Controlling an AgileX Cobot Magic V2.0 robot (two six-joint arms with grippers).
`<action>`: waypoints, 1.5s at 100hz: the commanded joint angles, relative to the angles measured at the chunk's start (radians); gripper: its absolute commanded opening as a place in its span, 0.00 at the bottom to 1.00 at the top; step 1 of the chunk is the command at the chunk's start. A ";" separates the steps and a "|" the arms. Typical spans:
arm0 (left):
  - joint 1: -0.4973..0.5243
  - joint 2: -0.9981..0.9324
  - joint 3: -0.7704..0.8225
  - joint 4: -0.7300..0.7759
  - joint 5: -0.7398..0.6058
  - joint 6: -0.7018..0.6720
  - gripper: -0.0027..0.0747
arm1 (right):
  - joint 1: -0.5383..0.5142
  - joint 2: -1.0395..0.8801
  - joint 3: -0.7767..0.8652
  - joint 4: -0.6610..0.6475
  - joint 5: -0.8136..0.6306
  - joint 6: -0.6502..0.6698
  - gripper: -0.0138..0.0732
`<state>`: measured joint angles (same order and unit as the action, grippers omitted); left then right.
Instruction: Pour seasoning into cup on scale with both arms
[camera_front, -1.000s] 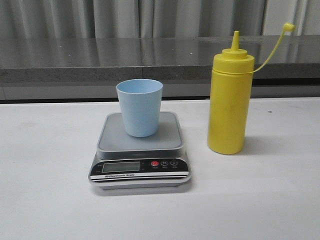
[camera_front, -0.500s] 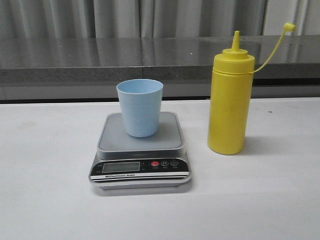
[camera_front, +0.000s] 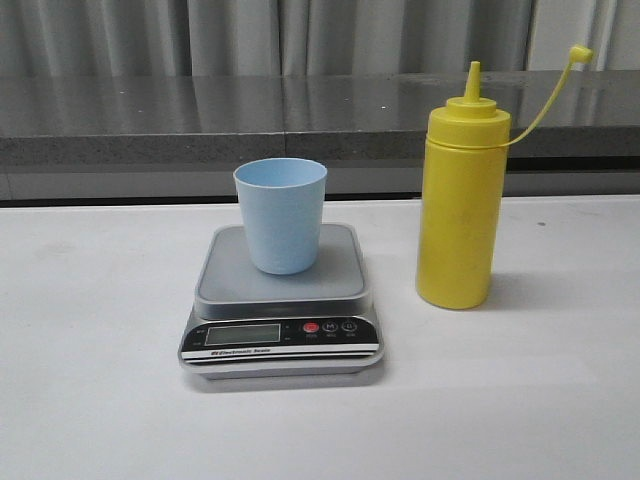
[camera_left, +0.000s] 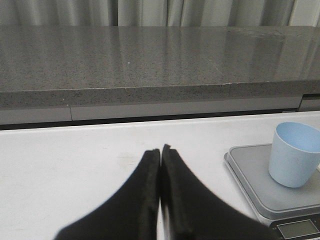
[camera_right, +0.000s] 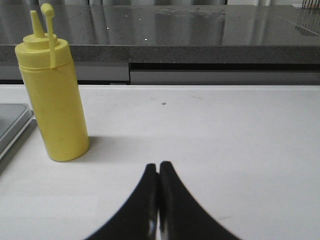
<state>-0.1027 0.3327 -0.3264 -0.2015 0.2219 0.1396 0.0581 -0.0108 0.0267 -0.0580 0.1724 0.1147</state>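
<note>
No change since the earlier frames: cup (camera_front: 281, 215) upright on scale (camera_front: 280, 305), seasoning (camera_front: 460, 205) beside it (cap off). Left gripper (camera_left: 160, 151) and right gripper (camera_right: 158, 167) closed, empty.

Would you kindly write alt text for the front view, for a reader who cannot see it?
A small light blue plastic cup stands upright on a flat silver-grey digital kitchen scale on a white table. A tall yellow plastic squeeze bottle stands apart to its right, its cap hanging open on a thin tether. No robot arm appears here.
</note>
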 joint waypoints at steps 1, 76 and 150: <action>0.002 0.009 -0.027 -0.011 -0.072 -0.005 0.01 | -0.008 -0.021 -0.020 0.000 -0.086 -0.007 0.08; 0.002 0.003 -0.025 0.069 -0.077 -0.005 0.01 | -0.008 -0.021 -0.020 0.000 -0.086 -0.007 0.08; 0.039 -0.369 0.321 0.209 -0.184 -0.159 0.01 | -0.008 -0.021 -0.020 0.000 -0.086 -0.007 0.08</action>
<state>-0.0793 -0.0035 -0.0045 0.0000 0.1265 0.0219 0.0581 -0.0108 0.0267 -0.0580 0.1724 0.1147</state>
